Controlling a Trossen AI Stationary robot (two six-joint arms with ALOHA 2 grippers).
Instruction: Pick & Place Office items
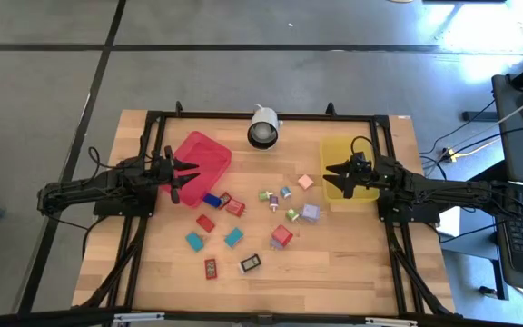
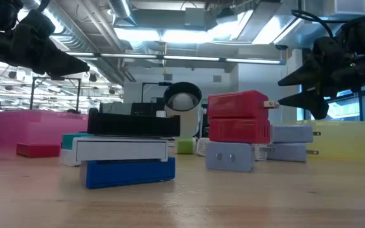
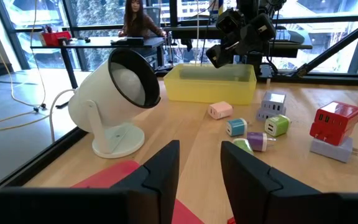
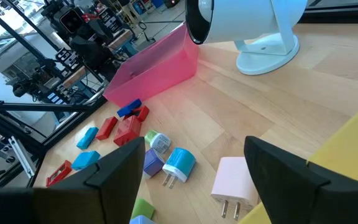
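Observation:
The office items lie scattered on the wooden table between the two trays: a pink plug block (image 1: 305, 182), a red block (image 1: 281, 236) on a lilac one, teal blocks (image 1: 234, 237), a blue block (image 1: 211, 200) and a black, white-labelled piece (image 1: 251, 263). My left gripper (image 1: 182, 177) hovers level over the red tray (image 1: 202, 150). Its fingers (image 3: 166, 165) stand a little apart with nothing between them. My right gripper (image 1: 334, 179) hovers partly open over the left edge of the yellow tray (image 1: 363, 150), above the pink plug block (image 4: 235, 180).
A white round lamp-like device (image 1: 263, 127) stands at the table's far edge between the trays. A black frame runs around the tabletop. In the left wrist view a person sits at a desk in the room beyond. Bare wood (image 1: 334, 272) lies toward the near edge.

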